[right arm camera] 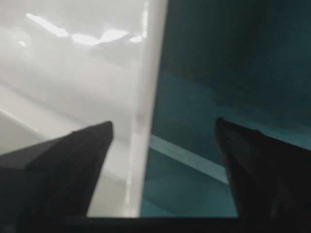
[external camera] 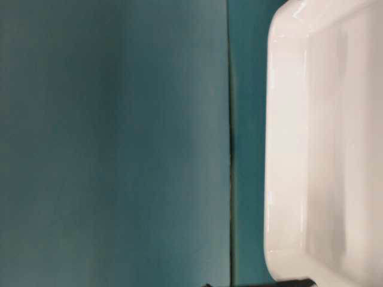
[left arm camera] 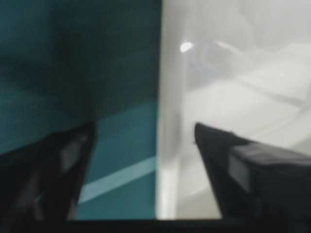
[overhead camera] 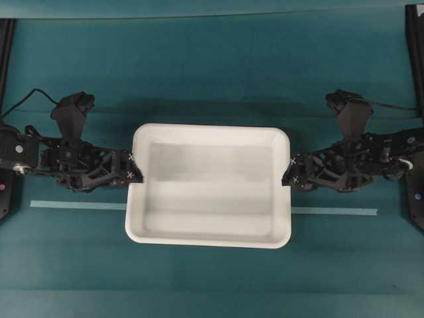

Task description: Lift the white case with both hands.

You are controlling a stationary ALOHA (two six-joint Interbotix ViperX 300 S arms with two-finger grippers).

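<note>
The white case (overhead camera: 209, 187) sits on the teal worktop (overhead camera: 212, 73). The left hand (overhead camera: 134, 173) at nine o'clock and the right hand (overhead camera: 289, 173) at three o'clock each straddle its rim, spread wide, gripping nothing.

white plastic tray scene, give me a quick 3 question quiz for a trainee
1. True or false: the left gripper stands open astride the rim of the large white plastic tray.
2. In the right wrist view, which finger of the right gripper is over the tray's inside? A) the left one in the picture B) the right one in the picture C) neither
3. Fill in: the pale strip of tape runs across the teal ____.

Key
1. True: one finger is outside the wall, the other inside, with gaps to either side.
2. A
3. mat
</note>
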